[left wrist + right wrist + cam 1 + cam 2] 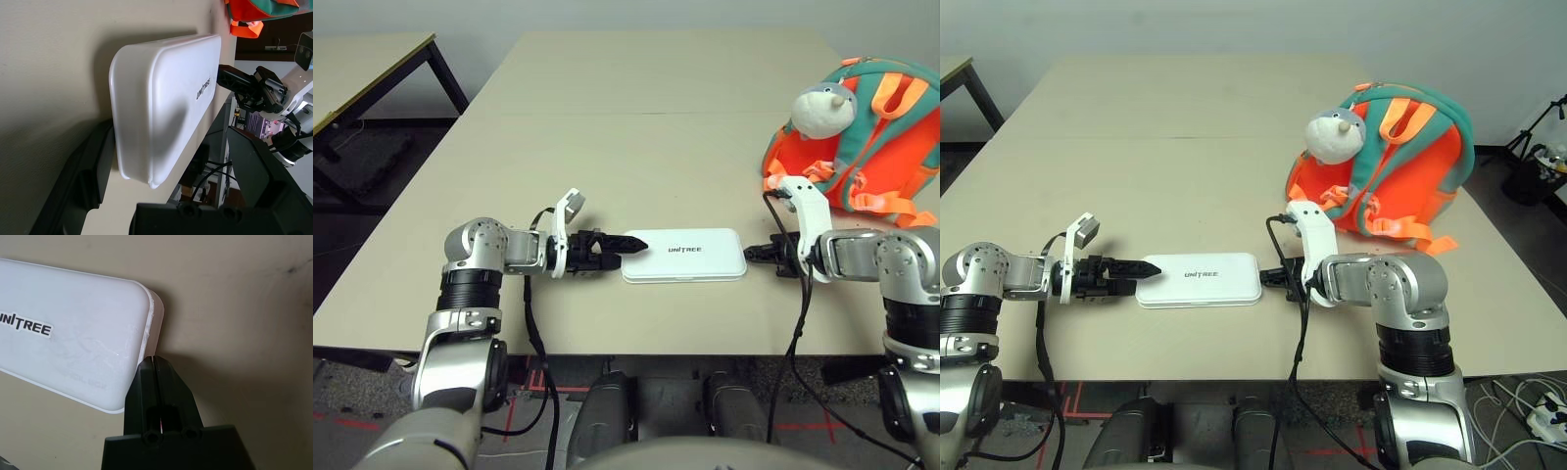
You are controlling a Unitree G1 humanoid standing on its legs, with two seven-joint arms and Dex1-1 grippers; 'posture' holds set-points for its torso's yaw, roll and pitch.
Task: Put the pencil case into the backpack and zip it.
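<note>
The beige table (636, 147) carries everything here. The orange and teal backpack (1410, 162) stands upright well beyond the right hand (751, 252), toward the table's far right corner, with its straps facing the robot. A grey-and-white plush animal (1335, 135) hangs at its upper front. The backpack sits apart from both hands and from the case.

The white pencil case (685, 256) lies flat on the table directly between the two hands, its "UNITREE" lettering face up and its long sides running from one hand to the other.

The left hand (628, 245) is spread wide at the case's left short end: one finger (631, 240) reaches over the top of the lid, the other lies low beside the case on the table. It straddles that end without squeezing it.

The right hand is clenched tight on nothing, its fingertips at the case's right short end, touching or just short of the edge.
</note>
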